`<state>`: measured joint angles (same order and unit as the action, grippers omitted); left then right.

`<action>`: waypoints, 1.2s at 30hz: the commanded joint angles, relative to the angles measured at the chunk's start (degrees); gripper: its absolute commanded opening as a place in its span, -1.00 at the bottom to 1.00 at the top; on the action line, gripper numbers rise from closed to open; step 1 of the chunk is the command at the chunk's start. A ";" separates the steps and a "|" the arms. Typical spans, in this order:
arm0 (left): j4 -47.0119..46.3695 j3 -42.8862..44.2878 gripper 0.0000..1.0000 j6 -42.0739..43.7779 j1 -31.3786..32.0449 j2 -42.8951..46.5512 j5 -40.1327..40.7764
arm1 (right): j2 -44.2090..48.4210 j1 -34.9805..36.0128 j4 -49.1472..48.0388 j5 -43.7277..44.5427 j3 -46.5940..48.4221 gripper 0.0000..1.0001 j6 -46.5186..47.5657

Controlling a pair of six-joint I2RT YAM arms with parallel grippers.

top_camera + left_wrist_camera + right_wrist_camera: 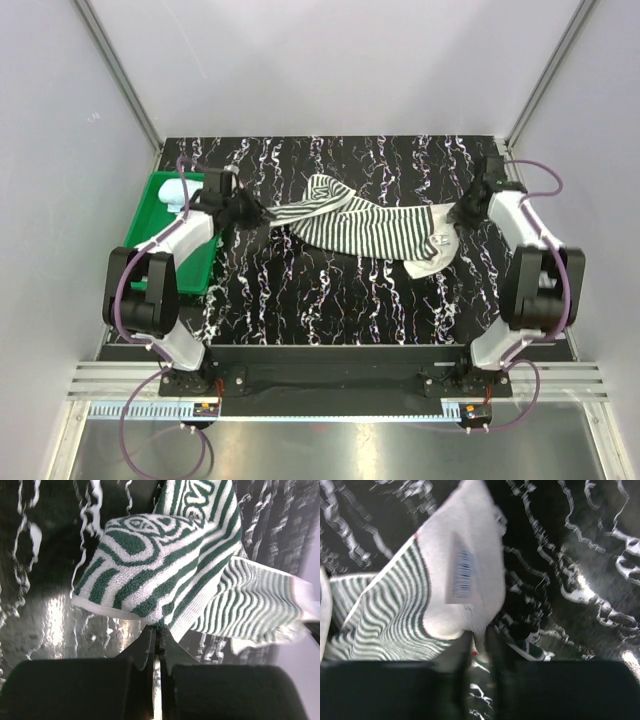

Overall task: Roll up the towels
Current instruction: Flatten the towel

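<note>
The striped towel (370,225) lies loosely folded between my two grippers, mostly on the black marbled mat. My left gripper (245,212) is shut on its patterned left corner (157,622), and the cloth (165,565) fans out beyond the fingertips. On the other side, my right gripper (462,212) is shut on the towel's white edge (470,615), which carries a small label (462,575). The stripes (385,615) sag to the left in the right wrist view. The light blue towel (176,190) lies in the green tray, partly hidden by my left arm.
The green tray (148,215) sits at the mat's left edge, under my left arm. The black mat with white veining (330,290) covers the table. Grey walls close in on the left, right and far sides.
</note>
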<state>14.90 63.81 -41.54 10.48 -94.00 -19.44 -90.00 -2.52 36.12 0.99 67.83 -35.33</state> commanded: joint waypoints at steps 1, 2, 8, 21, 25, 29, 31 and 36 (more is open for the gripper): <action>-9.87 -9.55 -1.00 -12.59 -3.88 0.92 -12.08 | -10.16 -4.58 1.94 -2.39 8.85 -0.38 5.27; -11.02 -10.71 -1.00 -14.52 -5.28 0.66 -13.33 | -12.11 -5.12 3.33 -1.97 11.07 -0.06 6.49; -11.73 -14.68 -1.00 -14.19 -6.88 0.92 -14.57 | -9.86 -5.47 7.74 2.17 14.97 0.90 9.67; -17.70 -17.93 -1.00 -16.99 -6.79 1.27 -14.66 | 17.14 1.54 -1.48 -15.06 -20.63 0.57 0.18; -20.87 -19.60 -1.00 -19.27 -6.79 1.18 -17.11 | 12.57 8.93 -4.12 -13.04 -22.22 0.56 -2.46; -19.74 -19.34 -1.00 -17.88 -6.79 1.80 -17.56 | 9.49 8.94 -5.53 -11.28 -22.22 0.54 -1.93; -18.50 -18.81 -1.00 -16.13 -6.79 2.32 -16.86 | 7.66 8.94 -5.97 -10.58 -21.87 0.50 -1.41; -18.23 -18.55 -1.00 -15.94 -6.79 2.41 -17.03 | 3.35 9.03 -8.25 -10.75 -22.04 0.38 -1.32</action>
<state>-2.04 44.34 -58.28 3.64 -93.89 -34.37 -84.66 6.37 30.81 -10.96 44.77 -36.38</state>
